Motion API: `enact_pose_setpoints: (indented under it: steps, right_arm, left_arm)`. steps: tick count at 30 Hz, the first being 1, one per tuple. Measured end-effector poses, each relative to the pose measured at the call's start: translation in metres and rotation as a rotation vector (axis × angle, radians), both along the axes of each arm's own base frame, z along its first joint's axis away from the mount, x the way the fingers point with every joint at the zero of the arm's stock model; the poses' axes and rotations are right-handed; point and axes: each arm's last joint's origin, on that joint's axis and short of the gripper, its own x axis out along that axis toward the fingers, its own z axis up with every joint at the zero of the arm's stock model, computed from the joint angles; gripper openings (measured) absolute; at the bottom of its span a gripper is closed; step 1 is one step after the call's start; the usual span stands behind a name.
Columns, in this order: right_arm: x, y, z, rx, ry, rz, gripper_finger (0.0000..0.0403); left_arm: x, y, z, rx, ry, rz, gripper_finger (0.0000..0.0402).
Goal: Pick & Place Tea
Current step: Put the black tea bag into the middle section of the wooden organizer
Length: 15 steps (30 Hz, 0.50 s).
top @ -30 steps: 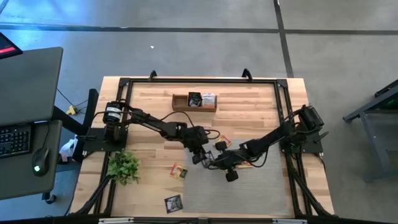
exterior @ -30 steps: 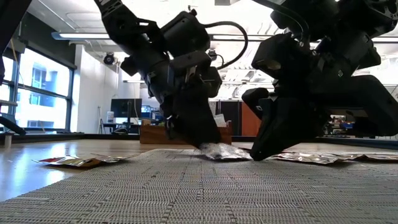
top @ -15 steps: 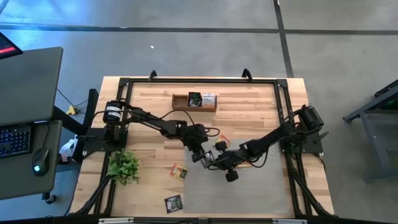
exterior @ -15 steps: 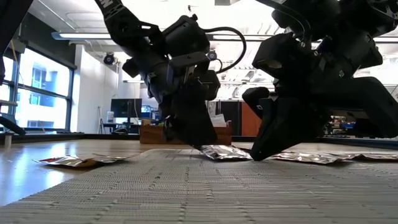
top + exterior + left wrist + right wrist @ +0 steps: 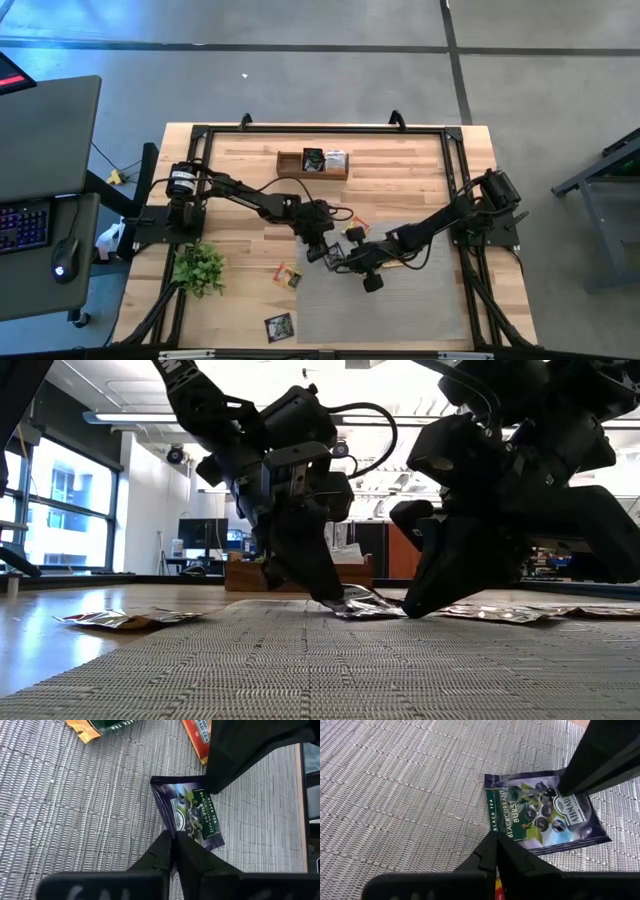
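A: Left gripper?
B: Fingers pinched together on one edge of the dark blackcurrant sachet, down on the grey woven mat. In the low view that edge looks lifted slightly.
A: Right gripper?
B: Closed too, tips pressed on the opposite edge of the same sachet. Cannot tell if it grips or only pins it.
A: Where's the sachet?
B: Middle of the table, near the mat's far-left corner, between both grippers.
A: Other tea?
B: Orange sachets just beside it on the mat, one sachet on bare wood near the plant, a dark one at the near edge, a few in the wooden box at the far side.
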Motion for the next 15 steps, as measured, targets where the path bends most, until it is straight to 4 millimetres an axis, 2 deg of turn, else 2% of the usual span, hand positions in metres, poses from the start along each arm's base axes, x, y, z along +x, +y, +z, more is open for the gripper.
enact_pose_setpoints:
  steps: [5,11,15]
  right_arm:
    - [-0.003,0.002,0.017,0.014,-0.043,0.001,0.0024]
    - [-0.006,0.002,0.056,0.099,-0.175,-0.045,0.0049]
    - [-0.010,-0.003,0.078,0.086,-0.264,-0.128,0.0070]
  left_arm:
    - [-0.002,0.000,0.004,0.000,0.007,0.005,0.0009]
    - [-0.013,0.002,0.032,0.063,0.003,0.029,0.0003]
    - [-0.028,0.006,0.064,0.163,-0.006,0.085,0.0003]
